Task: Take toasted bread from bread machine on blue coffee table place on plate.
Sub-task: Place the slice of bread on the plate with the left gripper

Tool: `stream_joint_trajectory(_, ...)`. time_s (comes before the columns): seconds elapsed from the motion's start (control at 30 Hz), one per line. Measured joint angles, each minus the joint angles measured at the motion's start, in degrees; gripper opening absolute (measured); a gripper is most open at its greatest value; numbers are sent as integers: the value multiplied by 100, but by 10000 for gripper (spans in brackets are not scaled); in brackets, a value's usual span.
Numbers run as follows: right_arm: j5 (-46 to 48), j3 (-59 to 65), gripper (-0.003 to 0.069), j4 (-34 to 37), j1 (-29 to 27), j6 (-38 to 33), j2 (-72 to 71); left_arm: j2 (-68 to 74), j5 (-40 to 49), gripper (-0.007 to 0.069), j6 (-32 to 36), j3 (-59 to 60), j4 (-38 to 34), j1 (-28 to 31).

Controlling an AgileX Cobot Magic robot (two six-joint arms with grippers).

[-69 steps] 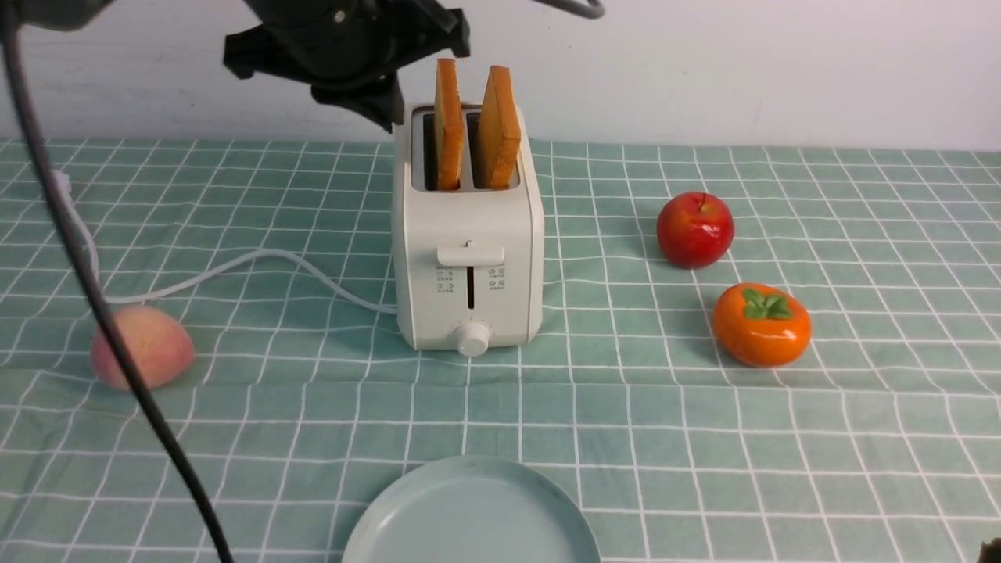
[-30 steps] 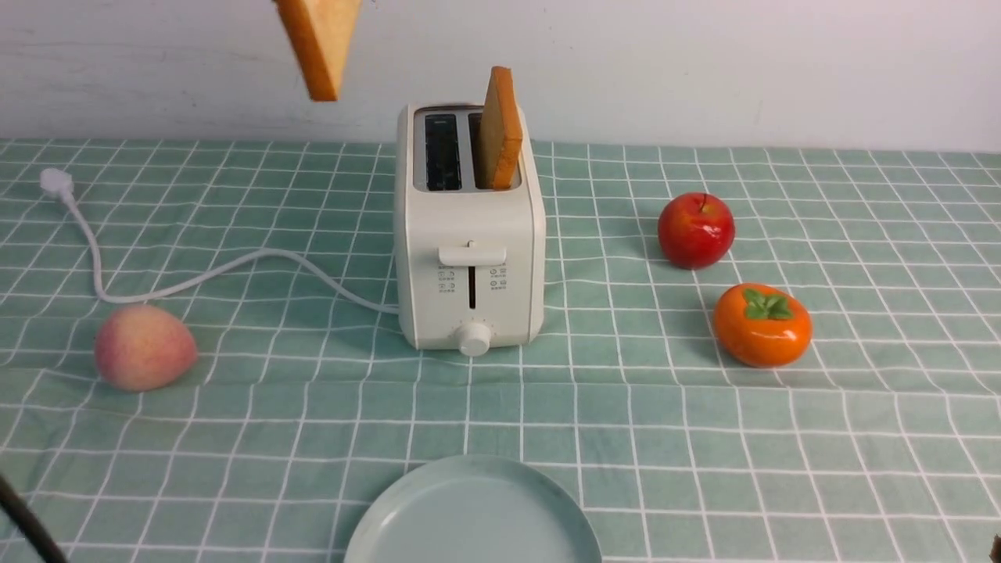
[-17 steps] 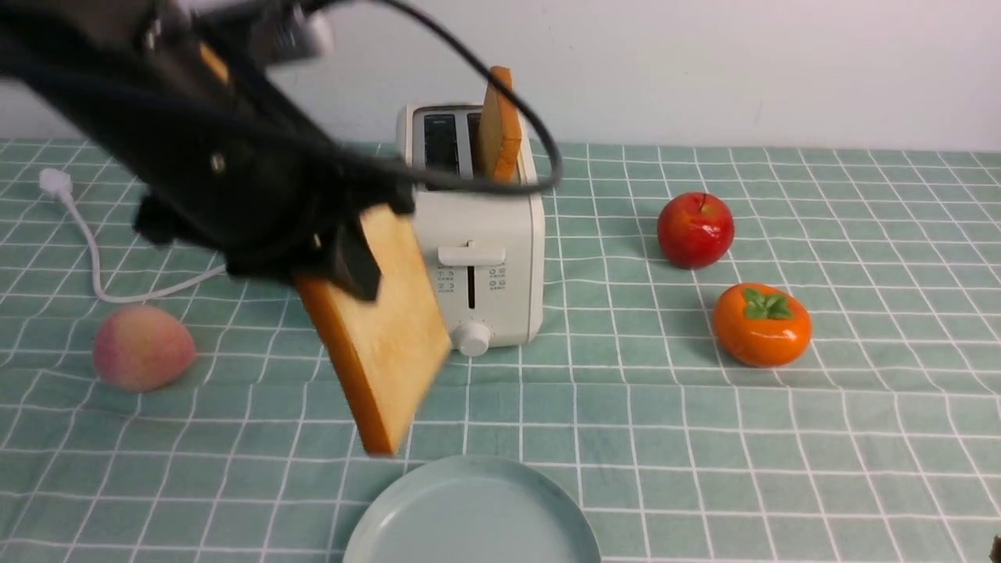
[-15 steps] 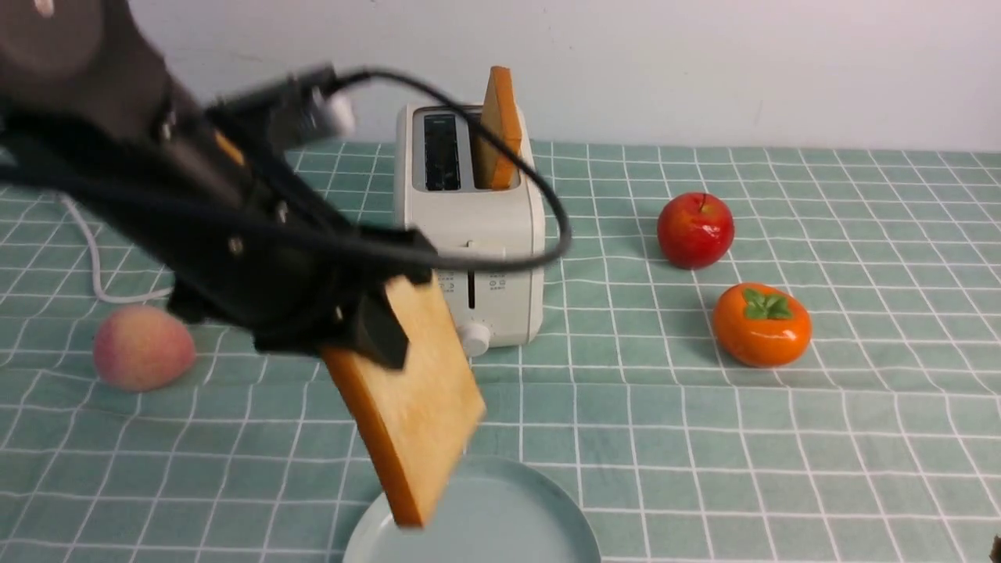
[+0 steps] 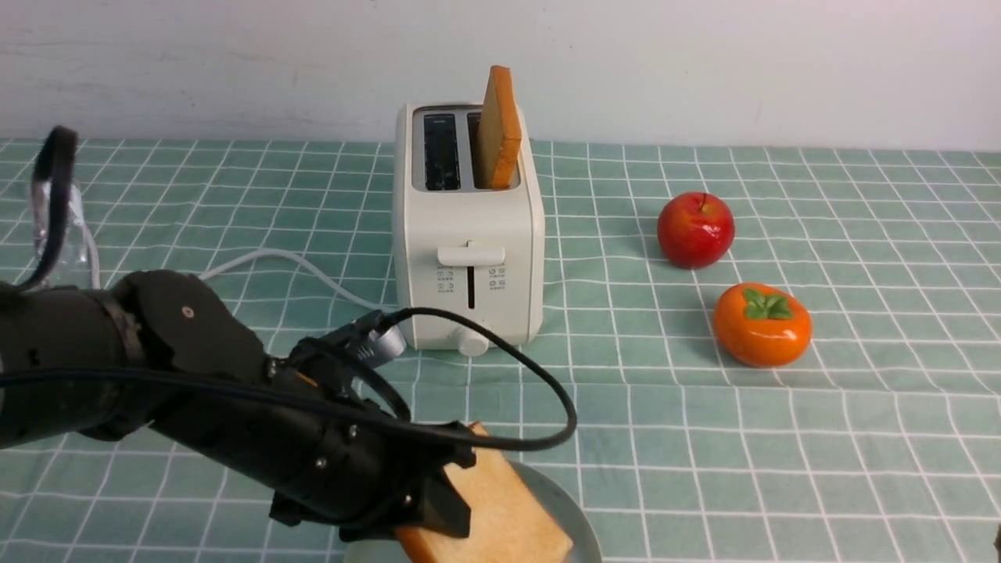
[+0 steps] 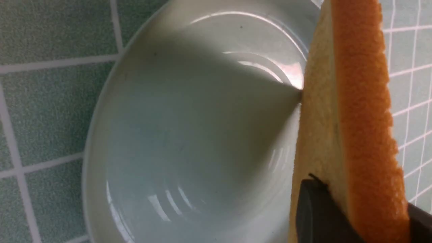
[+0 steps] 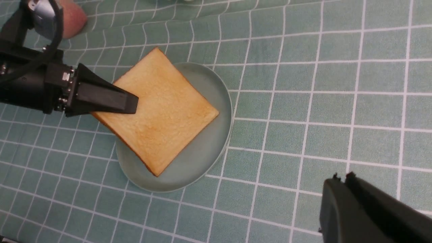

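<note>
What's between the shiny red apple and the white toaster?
Nothing: the front view shows only bare teal checked tablecloth between the round red apple and the cream-white boxy toaster.

Red apple (image 5: 695,230): round, glossy, deep red w/ a small stem dip on top, upright; taken as ref pt. Orange persimmon (image 5: 761,324): nearer the camera than the apple & a bit to its right, close by but not touching. Flattish shape, shiny skin, green leafy calyx on top, upright. Both cast soft shadows to their left. Pale wall (image 5: 782,70): behind the apple, plain off-white w/ faint scuffs, runs the whole width of the front view. Peach (image 7: 72,18): pink-yellow, shows only in right wrist view, cut off by the frame edge & partly hidden. Its spot vs. the apple can't be told.
</note>
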Motion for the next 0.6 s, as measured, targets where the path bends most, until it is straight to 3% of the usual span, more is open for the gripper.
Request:
stream_joint_trajectory(0.1, -67, 0, 22, 0, 0, 204, 0, 265, -18, 262, -1, 0, 98, 0)
stream_joint_trajectory(0.27, -86, -36, 25, -36, 0, 448, 40, 314, 31, 309, -86, 2, 529, 5)
stream_joint_trajectory(0.47, 24, -924, 34, -471, 0, 925, 727, -35, 198, 245, -1132, 2, 1877, 5)
stream_joint_trajectory(0.6, 28, -1356, 36, -495, 0, 1020, 1214, -343, 291, 160, -1779, 2, 2638, 5)
